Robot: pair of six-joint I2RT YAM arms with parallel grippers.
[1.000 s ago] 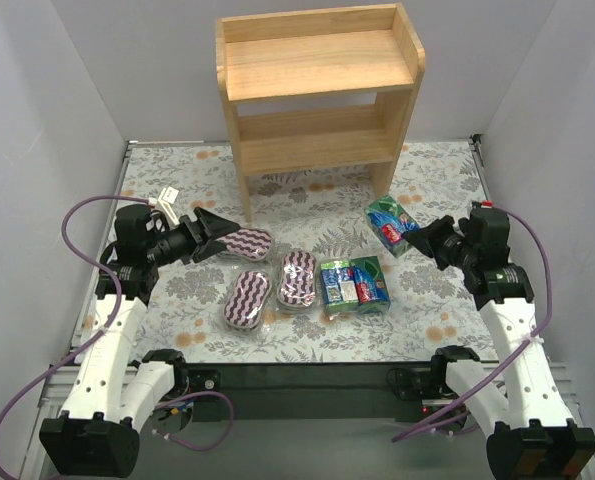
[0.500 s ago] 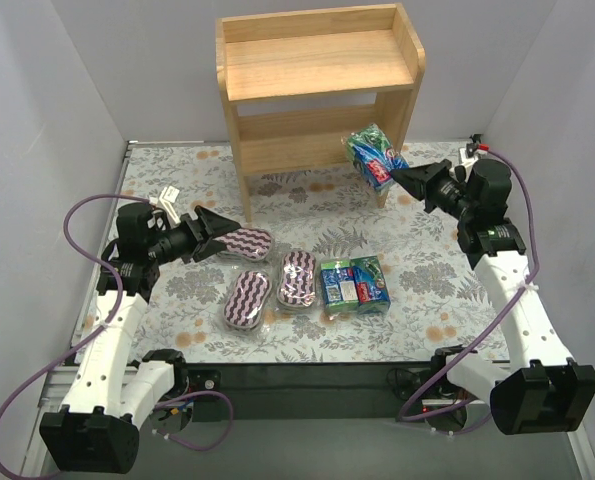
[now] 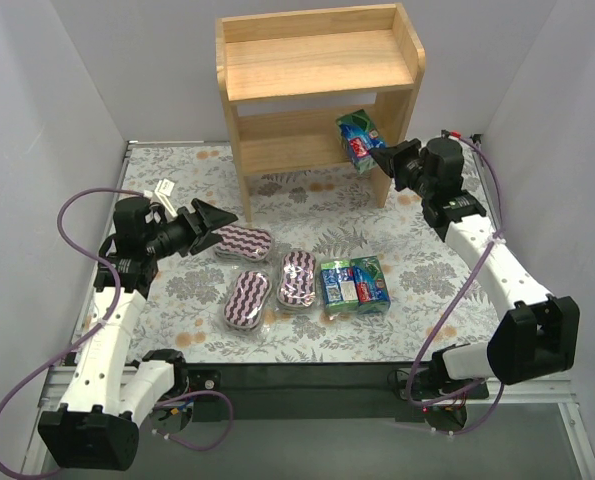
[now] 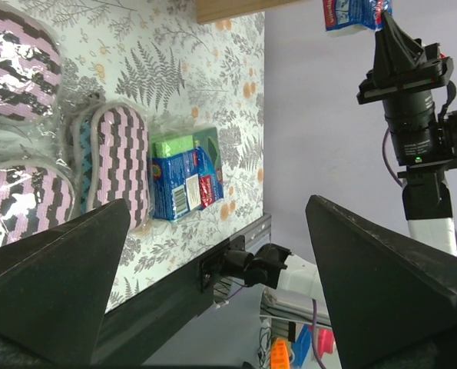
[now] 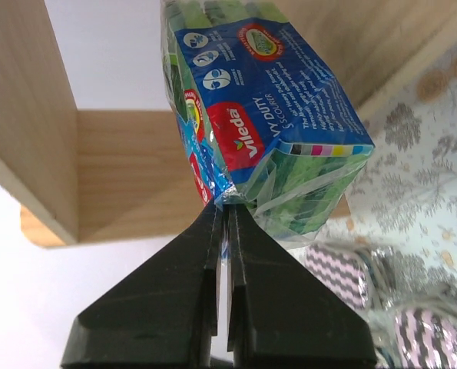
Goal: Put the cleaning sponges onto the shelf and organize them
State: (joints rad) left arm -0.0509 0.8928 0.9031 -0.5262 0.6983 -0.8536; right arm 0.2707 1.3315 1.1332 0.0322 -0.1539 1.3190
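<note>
Right claw [image 3: 381,156] pinches sponge pack [image 3: 356,138] (long axis tilted toward shelf [image 3: 317,65]); left claw [image 3: 220,228] spread wide.

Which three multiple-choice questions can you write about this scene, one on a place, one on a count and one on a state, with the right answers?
1. Where, relative to the shelf, is the printed pack that the right gripper holds?
A. On its top tier
B. In the air by its lower tier
C. Lying under it

2. How many purple striped pads lie on the table?
A. Two
B. Three
C. Four

3. In what state is the left gripper?
A. Open
B. Shut on a pad
C. Shut on nothing

Answers:
1 B: the right wrist view shows the pack pinched by its wrap, with the shelf wood behind it.
2 B: the top view shows three pads lying close together.
3 A: in the left wrist view its fingers stand wide apart with nothing between them.
</note>
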